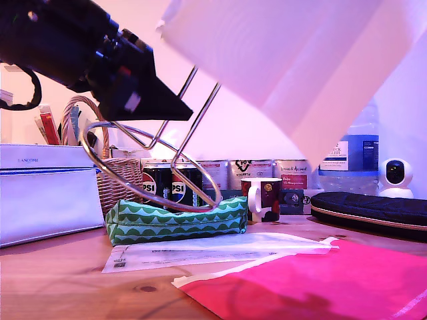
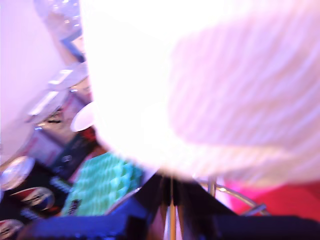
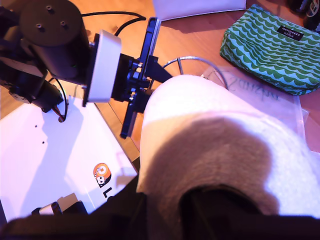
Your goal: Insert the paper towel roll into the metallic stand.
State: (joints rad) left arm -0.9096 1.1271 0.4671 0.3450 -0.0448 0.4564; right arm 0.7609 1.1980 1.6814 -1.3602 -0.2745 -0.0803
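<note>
- My first hand (image 1: 179, 112) is clamped narrow on the thin shiny chrome wire stand (image 1: 203, 110). It grips partway up one of the two upright rods, above the round ring base.
- The first wrist view shows a thin rod pinched between the dark fingers of that hand (image 2: 170, 202). Part of the stand's ring (image 2: 235, 196) curves just beside them.
- The stand is held up off the wooden bench (image 1: 53, 280) and tilted. Its ring base hangs low in front of the dark cans (image 1: 160, 187), and its rods slant up toward the exterior view's right.
- The large thick white paper towel roll (image 1: 287, 60) is also in the air, filling the upper part of the exterior view's right. The tops of the rods run up to the roll's lower edge; I cannot tell whether they have entered the core.
- My second hand (image 3: 200, 212) holds the roll (image 3: 220, 150), with its dark fingers pressed against the near side of the paper. This hand does not show in the exterior view.
- In the second wrist view, a piece of the stand's ring (image 3: 195, 59) shows beyond the roll.
- A green wave-patterned fabric pouch (image 1: 173, 220) lies on the bench under the ring.
- A wicker basket (image 1: 120, 180) and a white zip case (image 1: 47, 193) sit toward the exterior view's left.
- A pink sheet (image 1: 320, 280) covers the near bench on the exterior view's right.
</note>
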